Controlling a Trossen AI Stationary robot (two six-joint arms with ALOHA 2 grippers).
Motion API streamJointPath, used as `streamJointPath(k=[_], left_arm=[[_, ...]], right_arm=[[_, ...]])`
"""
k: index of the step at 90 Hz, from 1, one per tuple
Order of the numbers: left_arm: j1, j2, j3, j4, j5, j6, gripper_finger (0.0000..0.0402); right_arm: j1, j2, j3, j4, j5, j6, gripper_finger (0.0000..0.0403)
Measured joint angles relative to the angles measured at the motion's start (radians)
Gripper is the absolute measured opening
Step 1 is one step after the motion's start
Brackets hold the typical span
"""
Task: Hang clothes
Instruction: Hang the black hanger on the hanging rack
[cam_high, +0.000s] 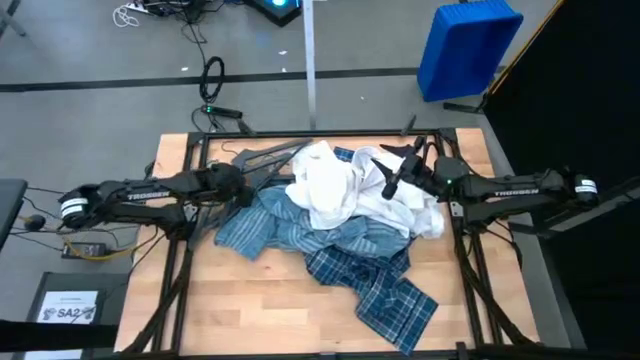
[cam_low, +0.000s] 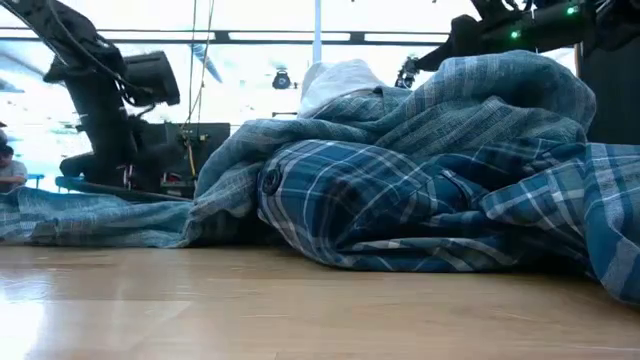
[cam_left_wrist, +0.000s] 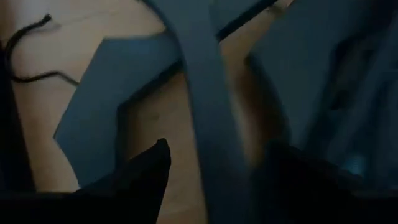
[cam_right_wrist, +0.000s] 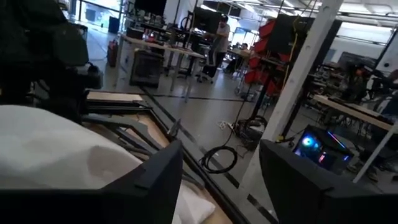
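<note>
Three shirts lie heaped in the middle of the table. The white one (cam_high: 330, 190) is on top, the light blue-grey striped one (cam_high: 268, 225) lies under it to the left, and the darker plaid one (cam_high: 372, 278) spreads toward the near edge. Dark grey hangers (cam_high: 268, 158) lie flat on the wood at the far left of the heap. My left gripper (cam_high: 243, 183) is low over them and open, with one hanger arm (cam_left_wrist: 208, 106) running between its fingers. My right gripper (cam_high: 392, 172) hovers open above the white shirt's (cam_right_wrist: 56, 149) right side, nothing between its fingers. My left gripper's two fingers stand on either side of a hanger's arm, which lies flat on the table and runs close to one finger (cam_left_wrist: 292, 180). I cannot tell whether that finger touches it.
A black metal frame (cam_high: 200, 150) borders the table's far, left and right sides. Bare wood (cam_high: 250, 310) shows along the near edge, left of the plaid shirt. A blue bin (cam_high: 470, 45) and cables (cam_high: 212, 75) are on the floor beyond the far edge.
</note>
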Motion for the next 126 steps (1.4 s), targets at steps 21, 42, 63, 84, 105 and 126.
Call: streamJointPath(k=[21, 42, 63, 84, 105, 126], left_arm=[[0.000, 0.071, 0.012, 0.034, 0.027, -0.026, 0.0214], [0.000, 0.072, 0.084, 0.013, 0.051, 0.052, 0.0053], [-0.015, 0.072, 0.236, -0.075, 0.071, 0.118, 0.0053], [-0.067, 0.072, 0.523, -0.374, -0.164, 0.173, 0.0053], [-0.138, 0.070, 0.763, -0.326, -0.516, 0.434, 0.0053], [-0.130, 0.084, 0.795, 0.401, -0.571, 1.272, 0.0053]], right_arm=[[0.000, 0.000, 0.000, -0.014, 0.001, -0.001, 0.0185], [0.000, 0.000, 0.000, -0.015, 0.002, 0.000, 0.0174], [0.000, 0.000, 0.000, -0.015, 0.002, 0.008, 0.0165], [0.000, 0.000, 0.000, -0.015, 0.002, 0.009, 0.0165], [0.000, 0.000, 0.000, -0.013, 0.002, 0.010, 0.0159], [0.001, 0.000, 0.000, 0.028, 0.001, 0.097, 0.0157]])
